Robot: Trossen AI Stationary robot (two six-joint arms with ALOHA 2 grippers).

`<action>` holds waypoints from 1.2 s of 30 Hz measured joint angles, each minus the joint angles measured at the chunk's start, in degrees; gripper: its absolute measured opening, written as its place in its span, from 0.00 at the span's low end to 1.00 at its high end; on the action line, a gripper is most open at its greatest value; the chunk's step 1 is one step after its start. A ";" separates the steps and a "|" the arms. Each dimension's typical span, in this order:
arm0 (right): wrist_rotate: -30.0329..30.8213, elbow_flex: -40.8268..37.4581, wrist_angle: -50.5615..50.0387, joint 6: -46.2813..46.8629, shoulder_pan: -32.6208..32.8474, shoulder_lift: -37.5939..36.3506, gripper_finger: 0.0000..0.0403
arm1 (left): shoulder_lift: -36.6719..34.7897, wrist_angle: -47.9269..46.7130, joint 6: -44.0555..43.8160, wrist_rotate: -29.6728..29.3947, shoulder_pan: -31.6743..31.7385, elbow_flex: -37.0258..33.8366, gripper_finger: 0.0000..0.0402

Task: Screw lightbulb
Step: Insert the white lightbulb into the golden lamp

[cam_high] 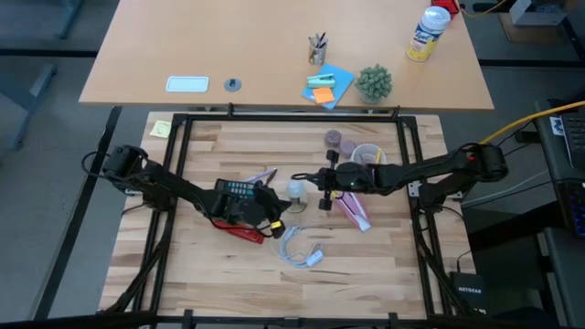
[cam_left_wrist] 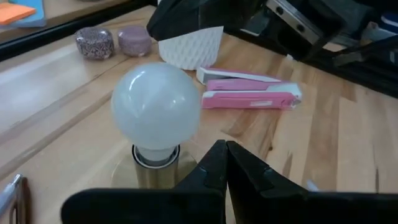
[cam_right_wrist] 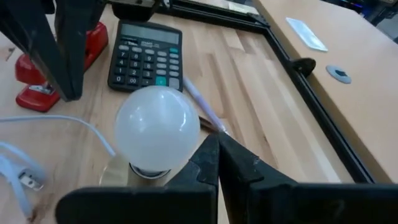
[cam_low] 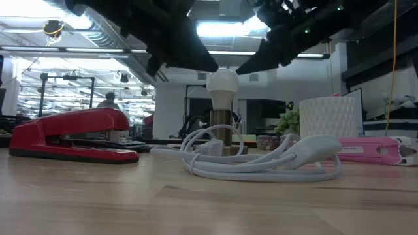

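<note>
The white lightbulb [cam_high: 296, 190] stands upright mid-table, its screw end in a brass socket [cam_low: 222, 130]. It also shows in both wrist views [cam_left_wrist: 157, 106] [cam_right_wrist: 157, 124]. My left gripper [cam_high: 277, 205] is shut, its tip [cam_left_wrist: 222, 146] just above the bulb's top on the left, with a gap between. My right gripper [cam_high: 312, 181] is shut too, and its tip [cam_right_wrist: 214, 140] is just above the bulb's top on the right. In the low view both grippers hang just above the bulb's top [cam_low: 223, 73]. My right gripper's shut fingertips [cam_right_wrist: 211, 146] come level and slanting down from the table's right, just above the bulb's top. I cannot tell whether they touch it. The bulb stays upright in the socket.
A calculator [cam_right_wrist: 146, 56] and a red stapler [cam_low: 72, 134] lie left of the bulb, under my left arm. A coiled white cable [cam_low: 261, 156] lies in front. A pink stapler [cam_left_wrist: 249, 93], a white cup [cam_left_wrist: 189, 46] and two small jars [cam_left_wrist: 115, 42] are on the right and far side.
</note>
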 joint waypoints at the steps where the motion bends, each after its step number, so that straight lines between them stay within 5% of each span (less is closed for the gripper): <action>1: 0.00 0.00 0.16 0.06 0.00 0.40 0.02 | 0.39 0.35 -0.12 0.00 0.27 0.00 0.00; 36: -8.74 0.00 1.31 5.50 0.02 2.95 0.02 | 3.01 0.49 0.00 -5.60 1.17 -0.07 0.00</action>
